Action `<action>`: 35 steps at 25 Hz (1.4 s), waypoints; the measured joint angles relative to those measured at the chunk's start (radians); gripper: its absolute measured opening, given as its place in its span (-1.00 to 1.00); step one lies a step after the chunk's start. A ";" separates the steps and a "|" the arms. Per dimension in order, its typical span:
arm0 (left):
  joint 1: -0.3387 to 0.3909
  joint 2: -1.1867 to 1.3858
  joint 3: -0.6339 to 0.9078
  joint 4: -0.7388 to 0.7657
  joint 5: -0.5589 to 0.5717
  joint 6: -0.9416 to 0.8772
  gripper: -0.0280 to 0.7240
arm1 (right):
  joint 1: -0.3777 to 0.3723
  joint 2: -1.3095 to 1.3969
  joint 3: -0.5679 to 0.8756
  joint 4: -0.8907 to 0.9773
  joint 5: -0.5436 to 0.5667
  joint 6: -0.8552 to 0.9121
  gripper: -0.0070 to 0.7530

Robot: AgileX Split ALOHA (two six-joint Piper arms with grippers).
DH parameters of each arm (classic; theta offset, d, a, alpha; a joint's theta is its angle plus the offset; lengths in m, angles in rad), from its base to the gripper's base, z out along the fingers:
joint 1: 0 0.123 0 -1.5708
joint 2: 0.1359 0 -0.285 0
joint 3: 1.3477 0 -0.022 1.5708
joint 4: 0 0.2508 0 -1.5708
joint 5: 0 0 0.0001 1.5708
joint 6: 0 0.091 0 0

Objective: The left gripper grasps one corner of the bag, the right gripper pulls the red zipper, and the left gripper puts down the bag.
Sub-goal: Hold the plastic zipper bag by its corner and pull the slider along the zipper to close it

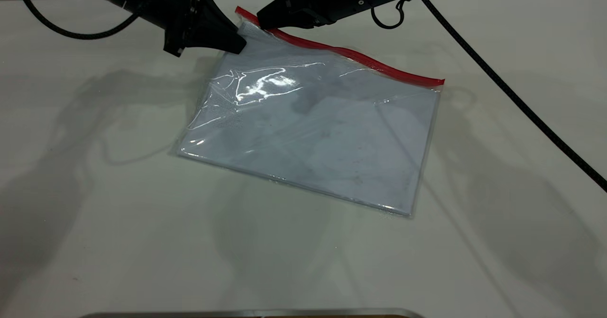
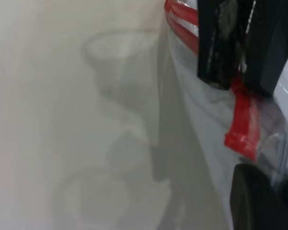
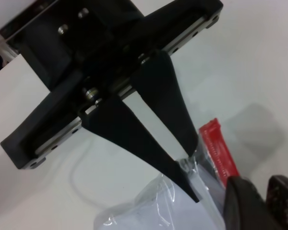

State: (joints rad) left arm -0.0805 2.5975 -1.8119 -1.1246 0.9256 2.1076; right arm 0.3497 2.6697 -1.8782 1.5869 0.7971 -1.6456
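One bag (image 1: 322,133) lies on the pale surface (image 1: 95,237), roughly in the middle and a little toward the far side. It is a flat clear pouch with a bluish-white sheet showing through. Its near edge rests on the surface, while its far left corner is lifted. One red zipper (image 1: 360,58) runs along the bag's far long side, from the raised far left corner to the far right corner.

Two pincers are at work, both at that far left corner. The left pincer (image 1: 237,43) comes in from the far left, and its two wedge-shaped fingers (image 3: 170,108) are closed on the clear plastic of the corner, just below the red strip. The right wrist view shows the two tips pinching the wrinkled film, with the end of the red strip just beside them.

The right pincer (image 1: 265,22) reaches in from the far right and sits on the red zipper close to its left end, near the left pincer. In the left wrist view its two dark fingers (image 2: 221,43) stand on either side of the red strip, clamped on it. One black cable (image 1: 512,95) trails from the right arm across the surface toward the near right.
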 joint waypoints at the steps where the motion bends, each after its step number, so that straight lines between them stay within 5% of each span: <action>1: 0.000 -0.001 0.000 0.001 0.000 0.000 -0.72 | 0.000 0.000 0.000 0.000 0.001 0.000 -0.68; 35: 0.028 -0.106 0.000 -0.118 0.032 0.004 -0.72 | -0.066 0.002 -0.006 -0.045 -0.031 -0.030 -0.82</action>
State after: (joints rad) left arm -0.0529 2.4917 -1.8119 -1.2427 0.9579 2.1116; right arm 0.2839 2.6719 -1.8846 1.5419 0.7665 -1.6760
